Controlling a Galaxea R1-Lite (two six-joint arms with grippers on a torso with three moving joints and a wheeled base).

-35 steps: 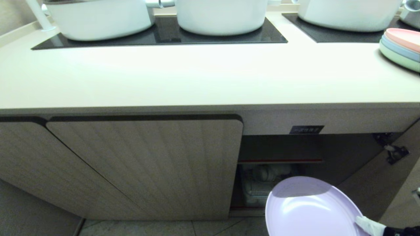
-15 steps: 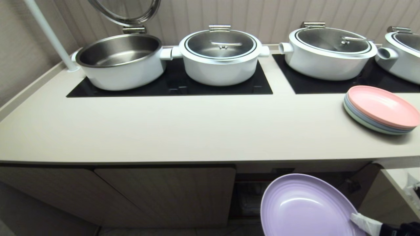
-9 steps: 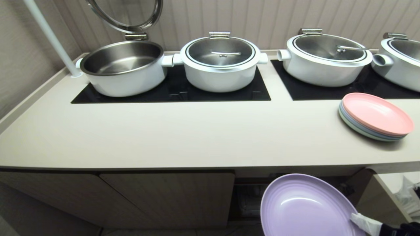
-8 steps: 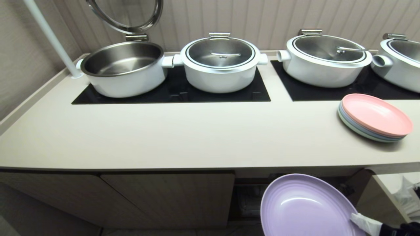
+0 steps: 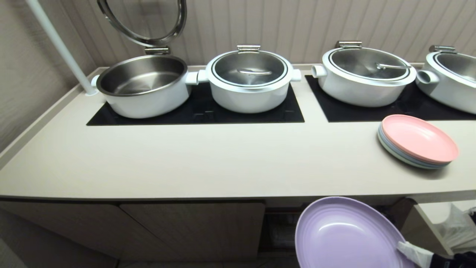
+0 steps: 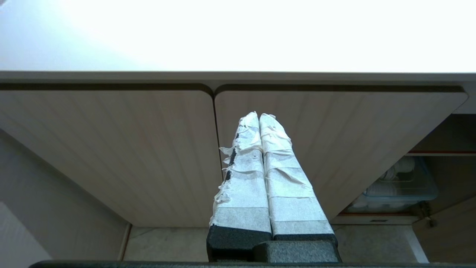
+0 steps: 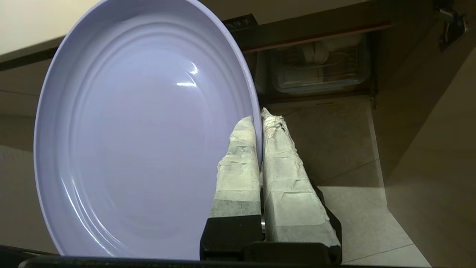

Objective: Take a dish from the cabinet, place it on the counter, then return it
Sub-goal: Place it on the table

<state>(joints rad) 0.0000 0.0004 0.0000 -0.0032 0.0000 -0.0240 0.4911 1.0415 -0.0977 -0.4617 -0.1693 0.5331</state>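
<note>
Camera higher; counter (image 5: 208, 163) above dish (image 5: 342, 234).

Front counter (image 5: 208, 163) strip open; pots (image 5: 248, 80) block rear, plate stack (image 5: 418, 145) blocks right (near edge).

Dish (image 5: 346, 234) cut off by the head view's bottom edge, hiding most of the cabinet (image 5: 193, 227) opening; contents of the clear bin (image 7: 319, 70) inside too dim to identify.
</note>
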